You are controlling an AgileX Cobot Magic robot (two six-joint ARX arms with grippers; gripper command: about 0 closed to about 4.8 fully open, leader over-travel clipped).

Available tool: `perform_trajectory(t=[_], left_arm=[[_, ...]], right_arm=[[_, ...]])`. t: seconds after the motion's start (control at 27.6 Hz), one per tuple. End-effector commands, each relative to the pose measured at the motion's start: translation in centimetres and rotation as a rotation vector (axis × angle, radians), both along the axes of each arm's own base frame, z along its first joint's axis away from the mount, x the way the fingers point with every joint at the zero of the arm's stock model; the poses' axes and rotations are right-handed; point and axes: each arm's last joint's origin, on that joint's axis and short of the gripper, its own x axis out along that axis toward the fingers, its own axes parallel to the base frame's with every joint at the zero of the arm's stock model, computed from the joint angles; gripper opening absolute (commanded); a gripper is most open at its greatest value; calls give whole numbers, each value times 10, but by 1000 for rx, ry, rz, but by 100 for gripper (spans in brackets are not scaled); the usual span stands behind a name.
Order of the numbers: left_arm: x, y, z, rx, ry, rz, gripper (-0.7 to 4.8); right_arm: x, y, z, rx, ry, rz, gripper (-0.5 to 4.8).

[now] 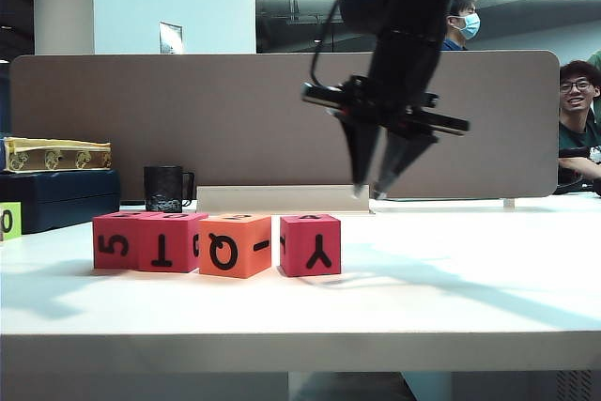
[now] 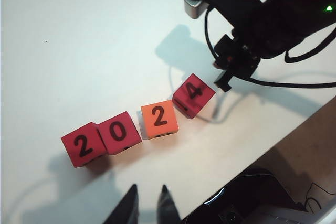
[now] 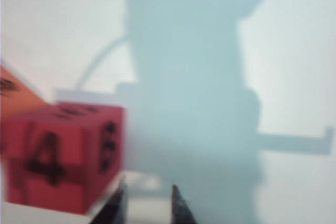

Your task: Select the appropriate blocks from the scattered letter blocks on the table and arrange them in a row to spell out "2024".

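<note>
Four blocks [image 2: 136,127] sit in a row on the white surface [image 2: 63,40], tops reading 2024. The right tool [image 1: 368,192] hangs above the surface just beside the 4 block [image 2: 193,95], its tips slightly apart and empty. The left tool [image 2: 148,203] is pinched together, holding nothing, high above the surface.

Open-plan office: desk divider panel [image 1: 282,119], seated coworkers [image 1: 577,110] behind.

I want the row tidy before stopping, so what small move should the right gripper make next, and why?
Probably nudge the pinkish-red cube marked 4 square against the orange cube marked 2. The tops read 2024, but the 4 sits turned, with a gap showing in the exterior view. The right gripper hangs just beside it, holding nothing.
</note>
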Motion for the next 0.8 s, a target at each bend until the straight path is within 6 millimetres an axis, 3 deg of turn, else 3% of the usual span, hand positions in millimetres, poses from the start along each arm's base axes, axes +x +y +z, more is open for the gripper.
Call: perform_trajectory(t=[0.04,0.14,0.33,0.8], left_arm=[[-2,1,3,-8,-15,-5,47],[-2,1,3,-8,-16,-6,47],[-2,1,3,-7,-17,-8,47],[-1,1,4,-4,-34,-19,47]], right_arm=[[-2,1,-1,-24,10,20,79],[-3,3,-2,-24,7,41,27],[-4,8,-4,-21,7,59,-5],[-6,31,-28,38,84,131,-5]])
